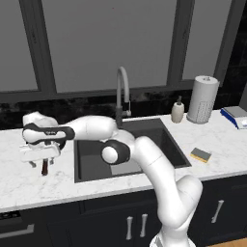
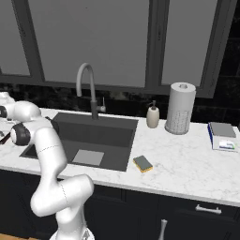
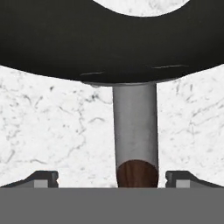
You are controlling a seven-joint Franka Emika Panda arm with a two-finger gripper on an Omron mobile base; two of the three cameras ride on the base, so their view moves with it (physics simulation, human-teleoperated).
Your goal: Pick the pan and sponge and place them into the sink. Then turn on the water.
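Pan point(image 3: 109, 39), on counter point(image 1: 29, 185) left of sink point(image 1: 91, 159): gripper point(image 3: 112, 177) poised over its handle point(image 3: 134, 131), jaws spread either side, ready to close; sponge point(image 1: 200, 155) lies right of the basin.

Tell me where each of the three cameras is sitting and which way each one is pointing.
Left base view: behind the arm's left, looking forward and down at the sink and faucet; the arm crosses toward the left counter.
Right base view: behind the arm's right, facing the same sink, sponge and paper towel roll; arm at left.
Hand view: on the hand, looking down along the gripper at the pan and its handle between open fingertips.
Both base views share sink, faucet, sponge.
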